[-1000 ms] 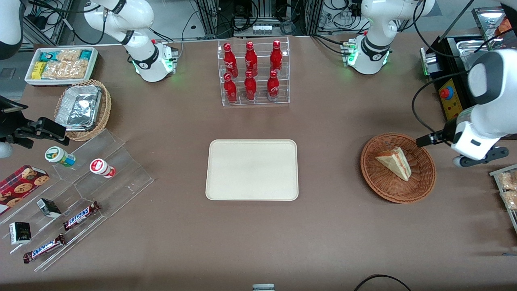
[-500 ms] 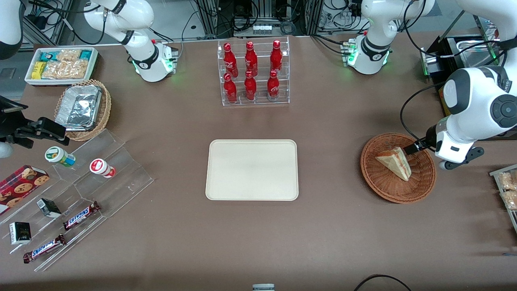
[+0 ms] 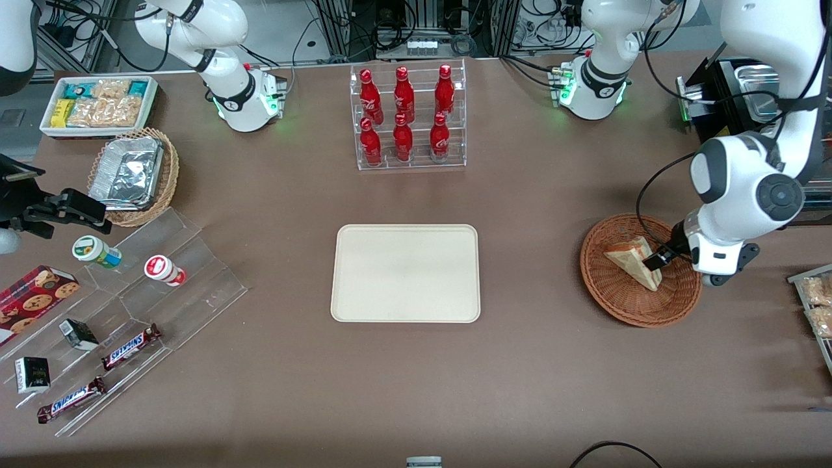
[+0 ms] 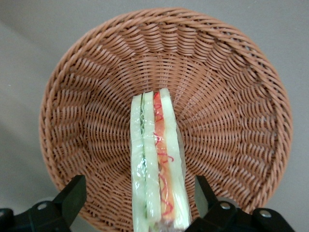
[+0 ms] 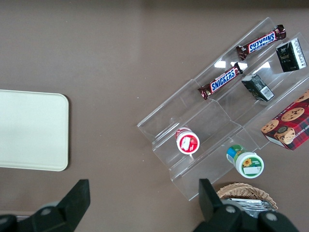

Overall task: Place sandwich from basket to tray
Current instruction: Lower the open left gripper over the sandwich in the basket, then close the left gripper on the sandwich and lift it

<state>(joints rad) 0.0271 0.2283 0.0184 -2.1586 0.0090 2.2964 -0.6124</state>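
The sandwich (image 3: 625,259), a pale wedge with a red and green filling stripe, lies in the round reddish-brown wicker basket (image 3: 617,300) toward the working arm's end of the table. My left gripper (image 3: 652,263) hangs low over the basket at the sandwich's wide end. In the left wrist view the gripper (image 4: 139,184) stands open, one black finger (image 4: 72,193) on each side of the sandwich (image 4: 154,164), neither touching it, with the basket (image 4: 231,96) below. The cream-beige tray (image 3: 406,273) lies bare at mid-table; its corner (image 5: 29,130) also shows in the right wrist view.
A clear rack of red bottles (image 3: 406,117) stands farther from the front camera than the tray. Toward the parked arm's end are a tan basket with foil trays (image 3: 133,175), a white snack bin (image 3: 97,104) and an acrylic stand with snacks (image 3: 123,325). Snack packets (image 3: 816,302) lie beside the basket.
My left arm has come straight down over the basket, bringing the open gripper above the sandwich's wide end. The sandwich has not moved.
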